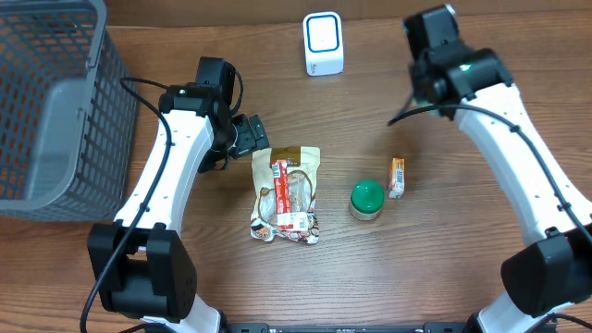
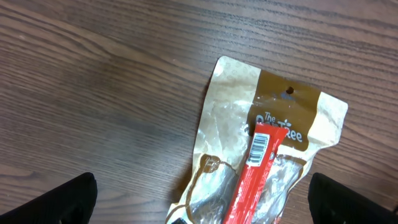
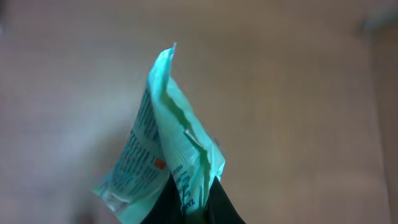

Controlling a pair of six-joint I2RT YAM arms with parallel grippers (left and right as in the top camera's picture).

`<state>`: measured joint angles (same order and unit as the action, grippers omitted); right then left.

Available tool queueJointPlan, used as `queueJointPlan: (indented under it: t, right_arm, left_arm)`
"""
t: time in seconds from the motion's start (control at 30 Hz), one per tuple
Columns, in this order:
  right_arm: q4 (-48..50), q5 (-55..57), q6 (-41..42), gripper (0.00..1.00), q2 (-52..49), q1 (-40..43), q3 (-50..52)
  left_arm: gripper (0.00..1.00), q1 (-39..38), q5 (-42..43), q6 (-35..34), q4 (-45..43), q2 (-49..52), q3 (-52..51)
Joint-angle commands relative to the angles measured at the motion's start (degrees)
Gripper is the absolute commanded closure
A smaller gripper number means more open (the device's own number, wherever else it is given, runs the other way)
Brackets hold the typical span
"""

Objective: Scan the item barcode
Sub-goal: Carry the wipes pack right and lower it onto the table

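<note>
Right wrist alone: green packet (image 3: 165,144)

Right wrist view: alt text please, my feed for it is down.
A crumpled mint-green packet with printed text stands upright, its lower end pinched between the dark jaws at the frame's bottom edge. Behind it is only a blurred brown surface.

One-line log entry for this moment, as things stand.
left gripper open over brown pouch | right gripper shut on green packet | scanner at table's far side
</note>
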<state>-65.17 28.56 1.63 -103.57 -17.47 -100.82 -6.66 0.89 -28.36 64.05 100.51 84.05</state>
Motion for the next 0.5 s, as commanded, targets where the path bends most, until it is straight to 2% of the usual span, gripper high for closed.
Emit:
queueJointPlan:
  t: [0.0,0.1,0.17,0.47]
  right_arm:
    - [-6.9,-5.9,3.5,0.96,0.7,3.1,0.3]
    - [-13.2,-5.8,3.5,0.96,0.7,6.5,3.3]
    - [-13.6,-6.0,3.5,0.96,0.7,8.2,5.6]
    - [-6.4,-6.7,2.9,0.96,0.7,11.2,17.7]
  left_arm:
    - [0.0,-0.1,0.2,-0.3,0.0,-1.3,1.2]
    - [0.0,-0.1,0.2,-0.4,0.0,-1.3,1.2]
    - [0.0,-0.1,0.2,-0.3,0.0,-1.3,1.2]
    - [0.0,-0.1,0.2,-0.3,0.0,-1.3,1.2]
